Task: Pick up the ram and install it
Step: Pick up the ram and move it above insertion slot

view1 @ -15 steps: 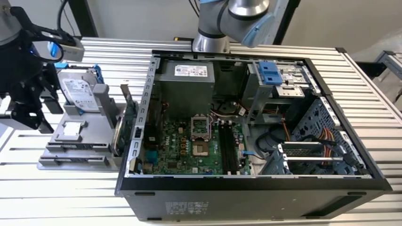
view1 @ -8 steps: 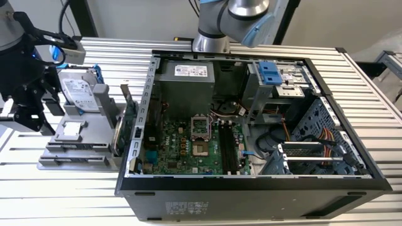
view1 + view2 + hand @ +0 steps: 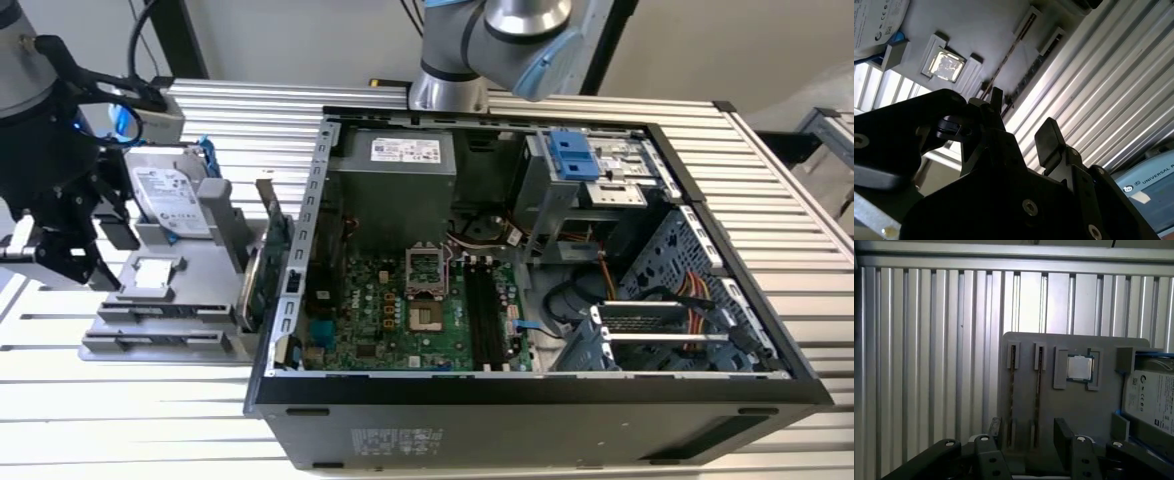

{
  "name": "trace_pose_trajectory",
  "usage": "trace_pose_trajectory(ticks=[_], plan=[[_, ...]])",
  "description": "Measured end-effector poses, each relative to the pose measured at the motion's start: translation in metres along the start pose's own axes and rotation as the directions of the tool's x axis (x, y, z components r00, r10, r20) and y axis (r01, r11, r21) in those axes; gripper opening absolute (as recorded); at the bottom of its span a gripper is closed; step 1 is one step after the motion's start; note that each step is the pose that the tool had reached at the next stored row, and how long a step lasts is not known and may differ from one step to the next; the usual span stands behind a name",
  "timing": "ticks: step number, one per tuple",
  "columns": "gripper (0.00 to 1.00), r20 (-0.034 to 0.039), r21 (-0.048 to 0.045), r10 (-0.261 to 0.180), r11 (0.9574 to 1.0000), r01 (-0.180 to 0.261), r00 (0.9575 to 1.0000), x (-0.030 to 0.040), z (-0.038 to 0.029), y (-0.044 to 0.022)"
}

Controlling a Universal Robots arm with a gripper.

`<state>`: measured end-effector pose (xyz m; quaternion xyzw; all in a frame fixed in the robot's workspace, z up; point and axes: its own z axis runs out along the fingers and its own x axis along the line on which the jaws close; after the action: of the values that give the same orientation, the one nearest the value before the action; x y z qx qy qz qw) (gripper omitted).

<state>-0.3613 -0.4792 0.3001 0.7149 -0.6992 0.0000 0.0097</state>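
Gripper (image 3: 70,268) noted at left edge of the exterior view, over gray holder (image 3: 160,335). Jaws spread wide, nothing held. Ram (image 3: 1037,385) is kept edgewise in a holder slot, its edge left exposed, presumably for pinching. Judged not yet picked.

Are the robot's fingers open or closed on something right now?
Open: in both wrist views the fingers stand apart with nothing between them, above the grey tray holding the memory sticks.

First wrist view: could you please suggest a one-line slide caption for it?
Open gripper close to the grey holder, where two ram sticks stand on edge beside a processor.
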Motion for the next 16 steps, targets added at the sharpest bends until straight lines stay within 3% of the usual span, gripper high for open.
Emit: trace_pose_trajectory(ticks=[16], plan=[[1.0, 0.0, 0.0, 0.0, 1.0, 0.0, 1.0, -0.0001, 0.0127, -0.0002]])
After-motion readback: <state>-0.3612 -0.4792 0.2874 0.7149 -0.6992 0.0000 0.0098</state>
